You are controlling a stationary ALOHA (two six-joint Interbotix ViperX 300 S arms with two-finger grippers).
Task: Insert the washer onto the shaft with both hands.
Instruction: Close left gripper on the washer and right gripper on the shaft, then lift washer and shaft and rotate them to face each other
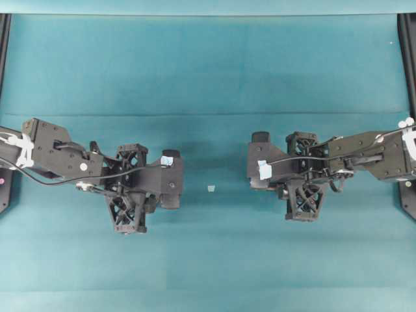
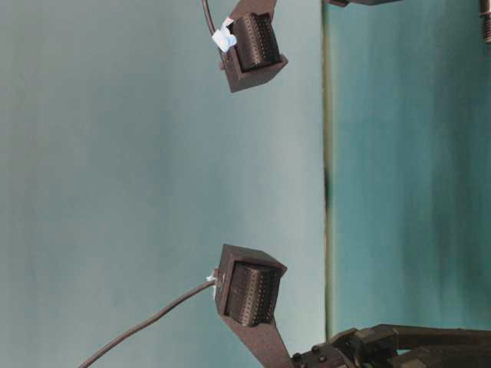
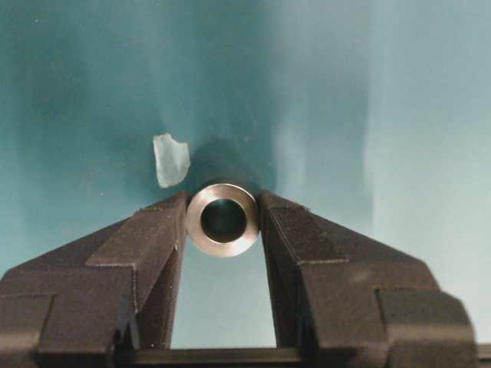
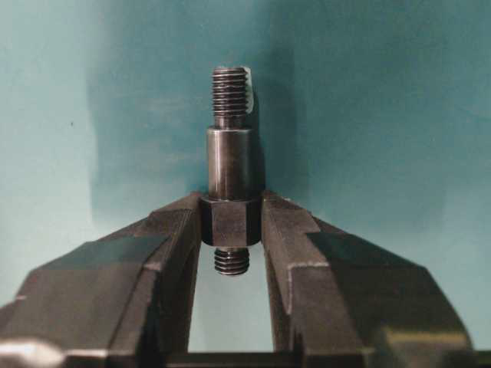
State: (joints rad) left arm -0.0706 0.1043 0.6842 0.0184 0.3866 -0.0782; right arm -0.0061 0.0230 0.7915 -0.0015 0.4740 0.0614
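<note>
I had the left gripper (image 3: 223,222) clamped on the washer (image 3: 223,219), pinched by its rim right at the fingertips, bore open and facing out past them. The right gripper (image 4: 231,222) was closed on the shaft (image 4: 230,165), holding its thicker hex collar, long axis running straight out from the jaws, smooth barrel then threaded tip leading; a short threaded stub poked back between the fingers. Overhead, both grippers hung above the teal mat (image 1: 208,78), facing each other, well apart, a pale tape scrap (image 1: 211,188) on the mat between them. As I judged it, everything turned on lining the bore with that threaded tip before closing the gap.
</note>
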